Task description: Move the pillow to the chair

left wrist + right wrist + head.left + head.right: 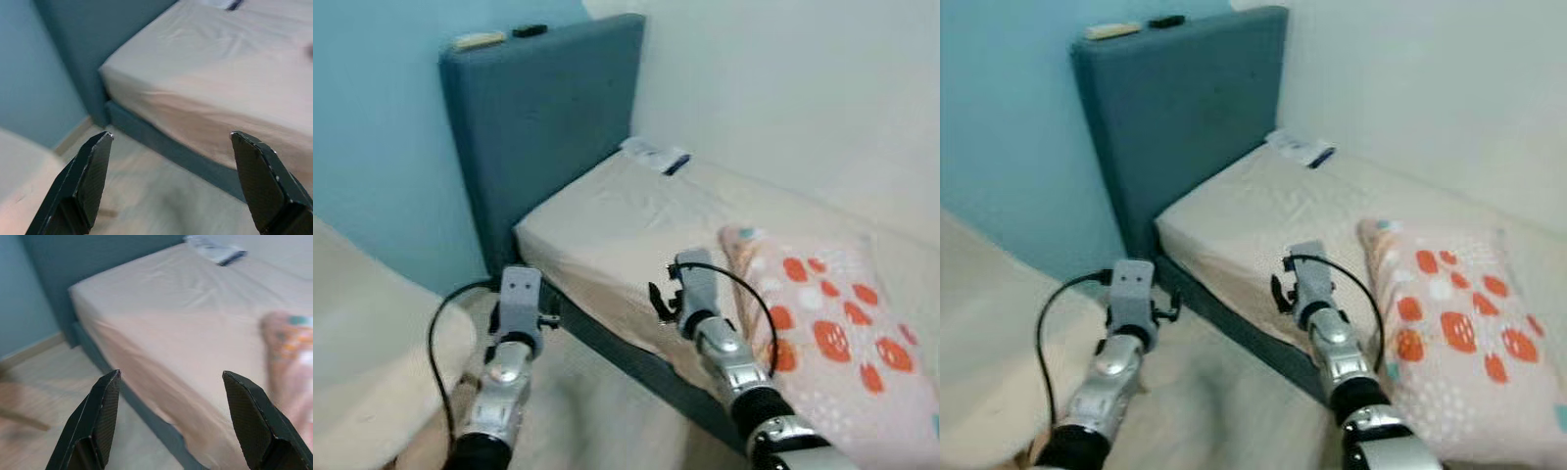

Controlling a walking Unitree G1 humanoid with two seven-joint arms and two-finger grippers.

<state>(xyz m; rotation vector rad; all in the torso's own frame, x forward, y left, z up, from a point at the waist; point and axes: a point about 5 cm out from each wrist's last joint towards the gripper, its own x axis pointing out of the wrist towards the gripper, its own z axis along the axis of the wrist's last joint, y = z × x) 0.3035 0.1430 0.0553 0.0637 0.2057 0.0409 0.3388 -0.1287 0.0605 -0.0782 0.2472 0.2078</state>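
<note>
Hands, left (168, 147) and right (168, 384), spread; pillow (293, 362) seemingly blurred, cut off.

The bed (636, 225) has a beige sheet and a blue headboard (543, 117). A pillow (827, 333) with orange spots lies on the sheet, near the front edge. A small white and dark packet (656, 157) lies far from it, beside the headboard and close to the wall. Two small things (499, 37) rest on top of the headboard.
</note>
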